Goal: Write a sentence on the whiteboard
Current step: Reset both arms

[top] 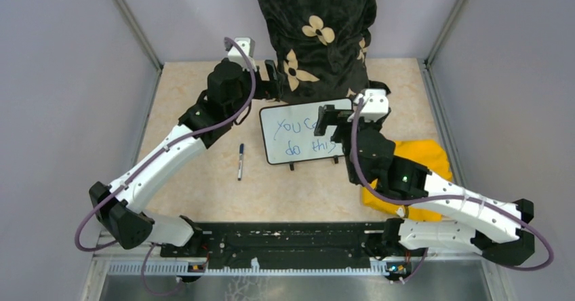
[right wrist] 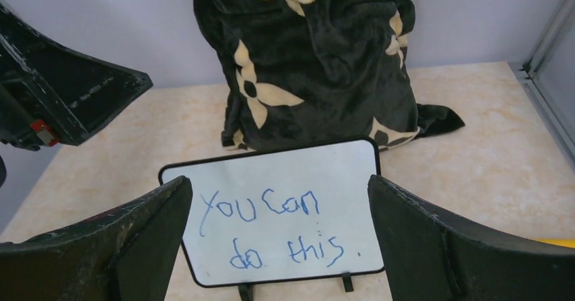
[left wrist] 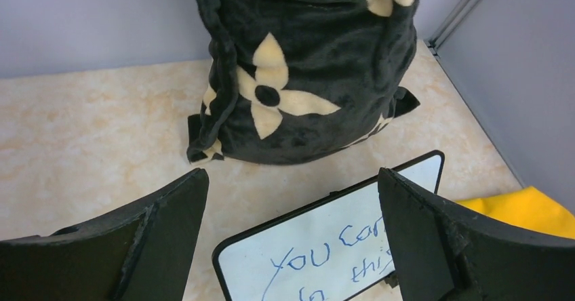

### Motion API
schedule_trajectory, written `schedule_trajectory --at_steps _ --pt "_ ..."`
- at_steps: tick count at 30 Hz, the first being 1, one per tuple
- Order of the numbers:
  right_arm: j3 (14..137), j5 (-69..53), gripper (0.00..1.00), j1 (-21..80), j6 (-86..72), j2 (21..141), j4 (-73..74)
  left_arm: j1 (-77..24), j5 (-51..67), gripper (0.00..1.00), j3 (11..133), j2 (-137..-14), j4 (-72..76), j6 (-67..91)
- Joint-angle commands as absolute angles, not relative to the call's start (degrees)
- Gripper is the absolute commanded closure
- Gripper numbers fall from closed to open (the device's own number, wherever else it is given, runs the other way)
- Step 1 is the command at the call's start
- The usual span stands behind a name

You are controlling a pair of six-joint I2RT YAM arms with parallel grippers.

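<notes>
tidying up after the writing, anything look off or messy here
Nothing looks spilled or broken. The whiteboard sits slightly askew to the table edge, the pen lies loose left of it, and the yellow cloth is crumpled at the right.

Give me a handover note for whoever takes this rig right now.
Left gripper: open, empty, near the whiteboard's far left corner.
Right gripper: open, empty, facing the whiteboard.
Whiteboard: mid-table, in front of the black flowered fabric; marker lies on the table to its left, yellow cloth to its right.
Done: the sentence "You can do this." is written in blue, two lines.
Left: writing looks complete; probably only pull both arms back.
</notes>
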State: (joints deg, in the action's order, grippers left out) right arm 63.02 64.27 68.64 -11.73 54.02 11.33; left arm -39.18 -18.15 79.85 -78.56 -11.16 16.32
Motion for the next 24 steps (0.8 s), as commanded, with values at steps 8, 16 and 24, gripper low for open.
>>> schedule_trajectory --at_steps 8,16,24 --pt "46.1 64.7 0.03 67.0 12.4 36.5 -19.7 -41.0 -23.6 0.01 59.4 -66.0 7.2 2.4" --pt "42.5 66.8 0.04 66.9 7.8 31.2 -12.1 -43.7 -20.1 0.01 56.8 -63.9 7.1 3.5" --pt "41.6 64.3 0.01 66.8 5.5 33.4 -10.3 -43.9 -18.4 0.01 55.0 -62.8 8.8 4.7"
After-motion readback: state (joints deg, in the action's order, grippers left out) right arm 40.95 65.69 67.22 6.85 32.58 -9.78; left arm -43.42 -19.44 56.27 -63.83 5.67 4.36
